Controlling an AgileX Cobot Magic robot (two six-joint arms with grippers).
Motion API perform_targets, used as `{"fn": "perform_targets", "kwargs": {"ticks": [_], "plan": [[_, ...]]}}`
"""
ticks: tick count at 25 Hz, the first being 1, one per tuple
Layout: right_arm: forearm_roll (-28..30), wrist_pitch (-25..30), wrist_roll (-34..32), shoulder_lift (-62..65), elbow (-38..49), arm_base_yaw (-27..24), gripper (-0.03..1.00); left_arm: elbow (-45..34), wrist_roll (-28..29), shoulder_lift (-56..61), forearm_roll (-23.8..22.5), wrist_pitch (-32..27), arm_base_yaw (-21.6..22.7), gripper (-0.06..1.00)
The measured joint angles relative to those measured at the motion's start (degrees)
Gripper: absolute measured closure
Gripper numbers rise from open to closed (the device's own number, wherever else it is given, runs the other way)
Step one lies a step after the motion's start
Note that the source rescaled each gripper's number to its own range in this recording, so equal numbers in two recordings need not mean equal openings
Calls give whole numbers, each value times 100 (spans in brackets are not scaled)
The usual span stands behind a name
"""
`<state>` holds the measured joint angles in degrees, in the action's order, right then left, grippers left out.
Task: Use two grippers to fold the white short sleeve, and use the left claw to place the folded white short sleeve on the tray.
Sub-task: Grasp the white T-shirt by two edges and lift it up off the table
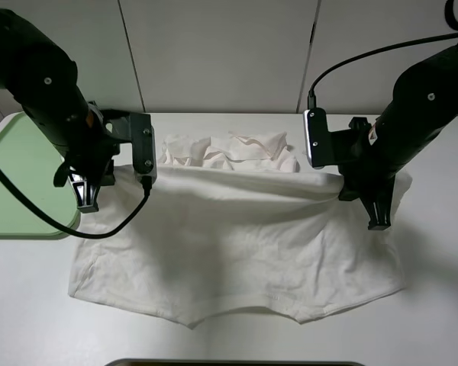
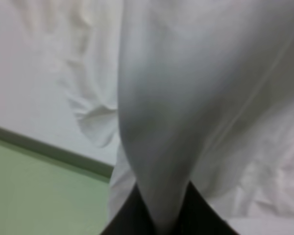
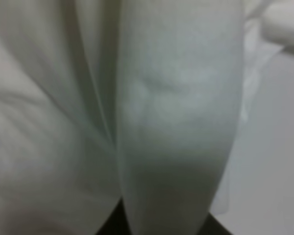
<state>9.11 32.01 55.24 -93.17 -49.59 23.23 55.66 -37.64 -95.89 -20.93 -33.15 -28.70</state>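
1. Where the white short sleeve (image 1: pixel 237 252) lies closest to the high camera, we see its neckline and shoulder edge flat on the white bench (image 1: pixel 435 320), wrinkled and spread wide.
2. Farther back, we note one layer of the garment raised off the bench and stretched into a near-straight fold line between the two arms.
3. We find the left end effector (image 1: pixel 88 202) clamped tight on the left end of that raised layer; its wrist view shows cloth pinched between two dark fingers (image 2: pixel 121 226).
4. We find the right end effector (image 1: pixel 379 221) likewise closed on the right end, with cloth gripped between its fingers (image 3: pixel 110 227).
5. Beside the left arm, the light green tray (image 1: pixel 15 168) sits on the bench; the garment lies just beside it, on the bench.
6. Beyond the fold line, we see the bunched lower part of the garment resting near the far edge of the bench.
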Motion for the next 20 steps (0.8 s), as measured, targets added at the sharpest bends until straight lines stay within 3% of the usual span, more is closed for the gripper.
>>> {"fn": "perform_targets", "kwargs": {"ticks": [15,20], "plan": [[-90,768,0,1197,-6,0,97,0,29,1428,27,-663,0,94],[-143,1398,0,1501,-521,0,97,0,2,2066,57,-768,0,94]]}}
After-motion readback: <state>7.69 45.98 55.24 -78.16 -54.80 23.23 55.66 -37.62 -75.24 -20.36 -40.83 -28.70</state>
